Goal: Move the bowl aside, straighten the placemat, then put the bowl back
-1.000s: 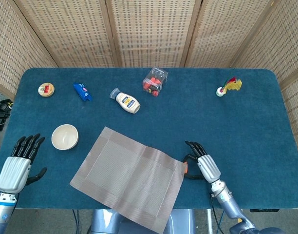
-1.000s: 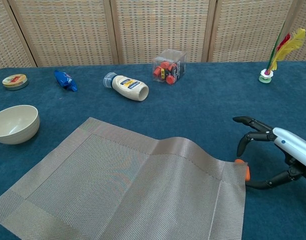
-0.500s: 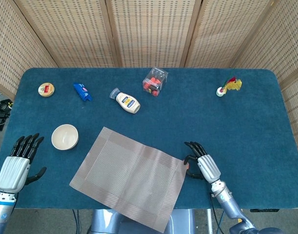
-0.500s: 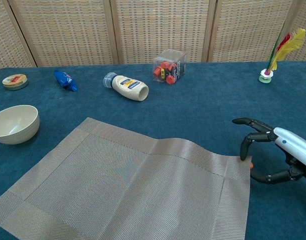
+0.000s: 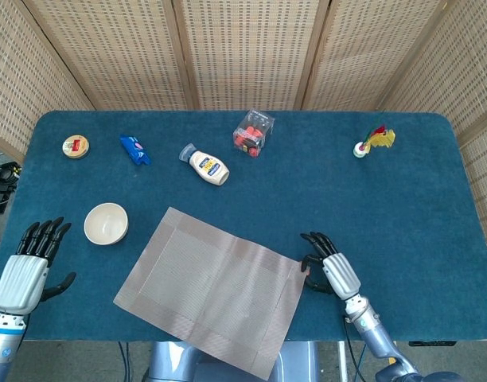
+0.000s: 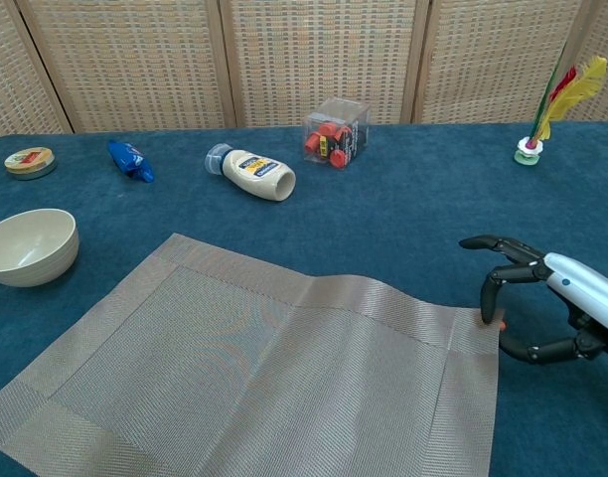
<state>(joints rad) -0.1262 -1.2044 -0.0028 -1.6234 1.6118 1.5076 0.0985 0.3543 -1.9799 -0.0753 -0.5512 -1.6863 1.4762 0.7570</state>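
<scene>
Right hand point(image 5: 329, 264): my fingers point(image 6: 490, 296) curl down at the mat's right corner, tips touching or just beside its edge; I cannot tell whether they pinch it or hold nothing.
Left hand point(image 5: 30, 263): raised over the desk's near left edge, fingers straight, slightly apart, holding nothing; seen only in the head view.
Mat point(image 5: 212, 288): grey woven, lying skewed on the desk, its near corner hanging over the front edge; a slight ripple runs across it in the chest view.
Bowl point(image 5: 106, 223): cream, upright, on the desk just left of the mat's far corner, apart from it, and beyond my left hand.
Desk point(image 5: 403, 207): blue cloth top.
Bottle point(image 5: 205, 165): white, on its side, beyond the mat.
Clear box point(image 5: 253, 132): red bits inside, near the far edge.
Blue packet point(image 5: 134, 149): left of the bottle.
Round tin point(image 5: 75, 146): far left.
Shuttlecock point(image 5: 373, 141): far right, red and yellow feathers.
</scene>
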